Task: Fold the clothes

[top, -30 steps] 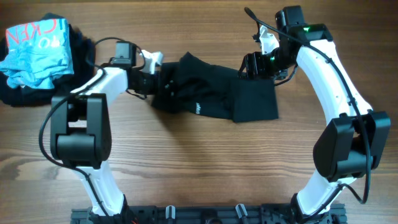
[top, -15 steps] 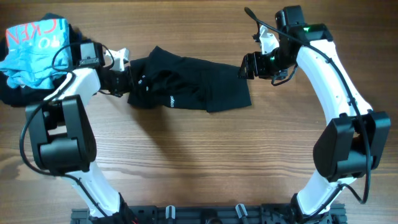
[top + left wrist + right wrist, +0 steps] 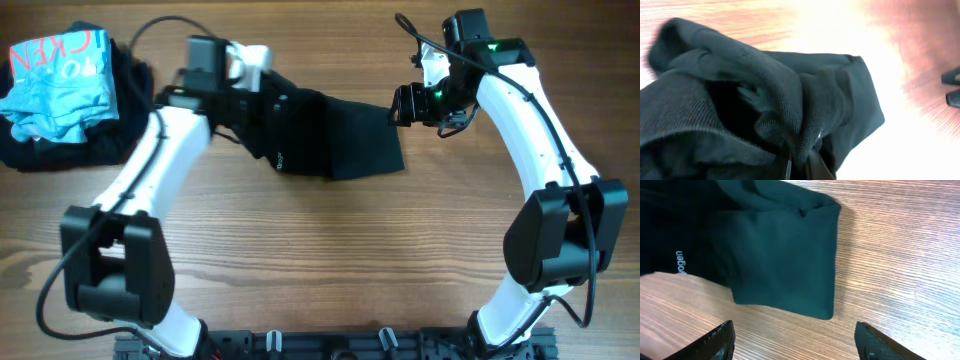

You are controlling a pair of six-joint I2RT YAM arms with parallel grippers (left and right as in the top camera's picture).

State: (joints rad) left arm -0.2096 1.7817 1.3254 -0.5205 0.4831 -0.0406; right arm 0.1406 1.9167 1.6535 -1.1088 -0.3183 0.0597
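The black T-shirt [image 3: 335,135] lies bunched in the upper middle of the table, with small white lettering near its left fold. My left gripper [image 3: 262,108] is shut on a fold of the shirt's left side, and the left wrist view shows the fabric [image 3: 790,100] pinched between the fingers [image 3: 801,165]. My right gripper [image 3: 402,105] is open and empty just right of the shirt's right edge. The right wrist view shows the shirt's folded corner [image 3: 790,265] ahead of the open fingers [image 3: 796,342].
A light-blue garment with red lettering [image 3: 58,75] lies on dark cloth at the far left corner. Bare wooden table [image 3: 330,260] stretches in front of the shirt.
My left gripper has moved mostly straight up, lifting the shirt's left side. The right arm has stayed almost still.
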